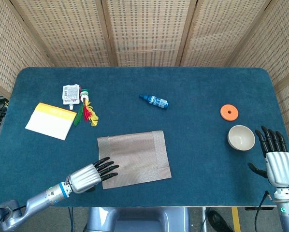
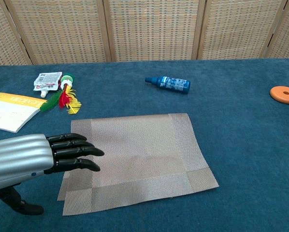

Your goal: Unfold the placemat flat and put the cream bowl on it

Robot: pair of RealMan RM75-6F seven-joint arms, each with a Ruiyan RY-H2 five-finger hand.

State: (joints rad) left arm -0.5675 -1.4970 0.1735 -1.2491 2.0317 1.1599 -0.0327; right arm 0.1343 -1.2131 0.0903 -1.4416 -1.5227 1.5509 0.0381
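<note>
- Step in hand, as I judged it: the unfold. Placemat lay folded, a doubled layer showing along its left and near edges in the chest view.
- Left hand was at the mat's near-left corner, fingers spread and straight, pointing across the mat, holding nothing. I could not tell whether they touched the cloth or hovered just over it.
- Right hand stood empty, fingers apart and extended, just beside the bowl on its right, apart from it.
- Next move, my guess: get fingertips under the top layer at the near edge and turn it away to the back.
- Room: bare table behind the mat for the flap, but only as far as the bottle; the booklet and feather toy sat off to the left.
- The near edge of the mat lay close to the table's front edge, so little room there.
- Bottle behind the mat and the orange disc behind the bowl were off the bowl's straight path to the mat.
</note>
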